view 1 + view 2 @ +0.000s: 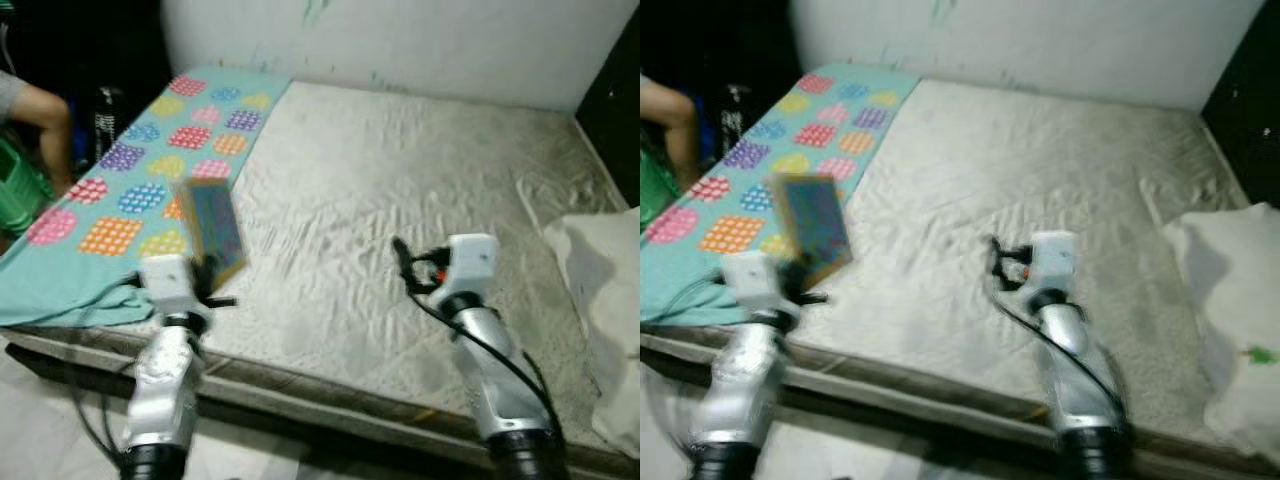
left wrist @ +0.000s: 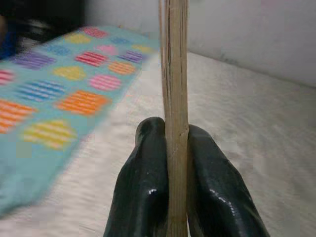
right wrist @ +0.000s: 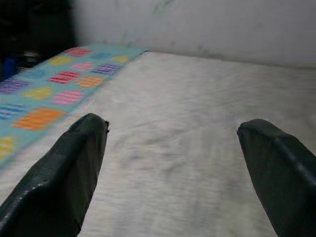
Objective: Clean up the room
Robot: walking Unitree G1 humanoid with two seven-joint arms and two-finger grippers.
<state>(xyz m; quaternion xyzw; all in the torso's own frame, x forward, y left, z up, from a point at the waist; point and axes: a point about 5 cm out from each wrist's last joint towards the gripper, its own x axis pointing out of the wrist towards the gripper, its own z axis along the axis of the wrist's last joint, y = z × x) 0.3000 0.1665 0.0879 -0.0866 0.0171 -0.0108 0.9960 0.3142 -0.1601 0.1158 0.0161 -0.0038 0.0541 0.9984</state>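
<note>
My left gripper is shut on a thin book with a blue cover and tan edges, held upright above the near left part of the bare mattress. In the left wrist view the book's edge stands pinched between both black fingers. My right gripper hovers over the middle of the mattress, open and holding nothing; its two fingertips stand wide apart in the right wrist view.
A teal blanket with coloured patches covers the mattress's left side. A white pillow lies at the right edge. A person's leg and a green crate are at the far left. A white wall runs behind.
</note>
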